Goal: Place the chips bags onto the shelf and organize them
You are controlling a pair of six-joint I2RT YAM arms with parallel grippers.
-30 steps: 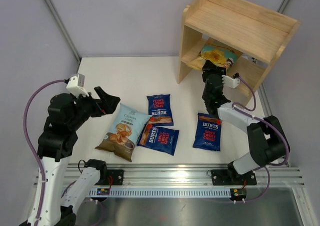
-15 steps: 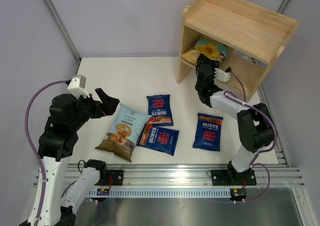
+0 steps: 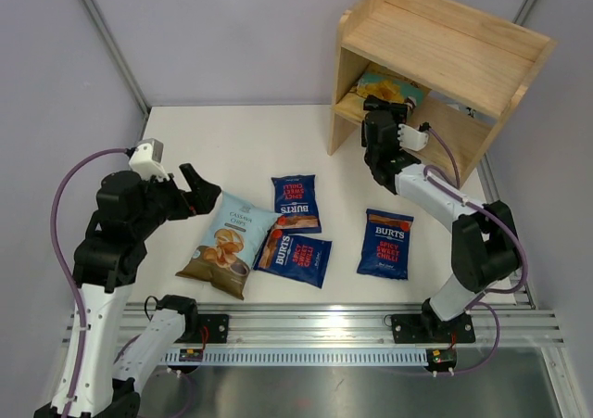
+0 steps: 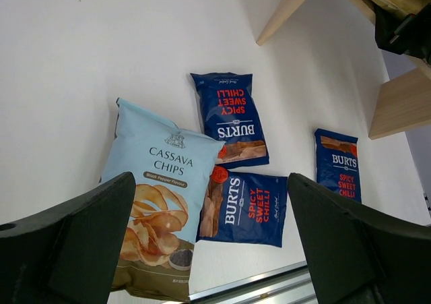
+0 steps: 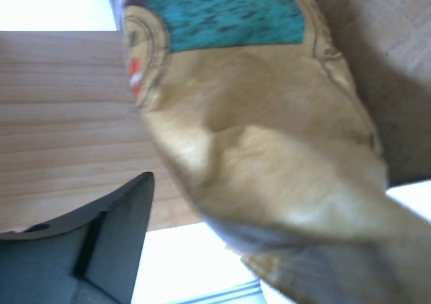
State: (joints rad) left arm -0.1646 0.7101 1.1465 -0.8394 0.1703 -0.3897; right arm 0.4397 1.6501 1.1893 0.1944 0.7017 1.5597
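While on shelf (image 3: pixel 445 40), tan-yellow bag (image 3: pixel 394 86).

Cassava bag (image 3: pixel 227 243) light blue with golden chips; three Burts bags (image 3: pixel 296 202) dark blue, red lettering; tan bag (image 5: pixel 256 135) yellowish with a teal, seemingly speckled patch; shelf (image 3: pixel 445 38) pale wood; desk (image 3: pixel 241 149) white.

Top cam: high behind arm bases (image 3: pixel 190 314), looking down on table (image 3: pixel 241 140). Left wrist: angled down, mid-range, Cassava bag (image 4: pixel 158 196) (shared with top). Right wrist: point-blank on tan bag (image 5: pixel 269 162).
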